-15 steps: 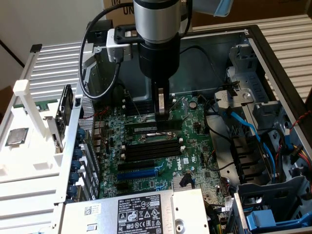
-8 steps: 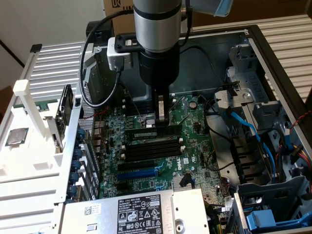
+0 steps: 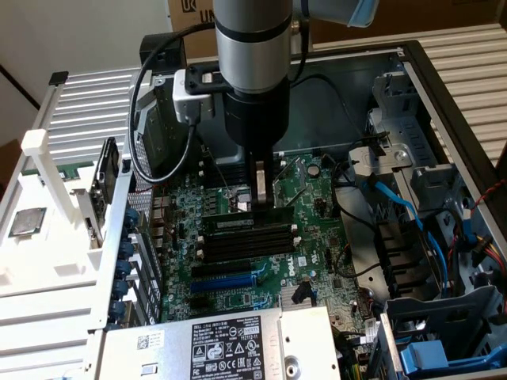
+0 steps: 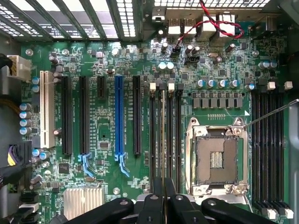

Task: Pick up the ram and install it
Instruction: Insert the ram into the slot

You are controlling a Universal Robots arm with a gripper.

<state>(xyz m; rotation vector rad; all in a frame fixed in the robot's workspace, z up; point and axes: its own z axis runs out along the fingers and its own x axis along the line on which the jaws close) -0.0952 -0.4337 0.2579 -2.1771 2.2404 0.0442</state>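
2 black fingers (image 4: 153, 205) of the end effector (image 4: 163, 185) are clamped together on the ram (image 4: 163, 140). It stands on its long edge and appears in the wrist view as a thin line between them. In the exterior view the end effector (image 3: 262, 199) hangs straight down from the grey arm (image 3: 252, 71) onto the ram (image 3: 230, 224), a green stick with a white label. The ram lies along the bank of 4 black memory slots (image 3: 247, 244). It runs parallel to those memory slots (image 4: 178, 140) and sits right at the bank. I cannot tell which slot it stands over, or whether it is seated.

Just beside the bank is the open CPU socket (image 4: 215, 156). On the bank's other side lie 1 blue expansion slot (image 4: 118, 116) among black ones and 1 white expansion slot (image 4: 45, 109), farthest from the bank. All of these sit on the green motherboard (image 4: 105, 135) inside the open computer case (image 3: 444, 87). Well apart from the bank are the labelled power supply (image 3: 226, 348) and some blue cables (image 3: 405, 212).
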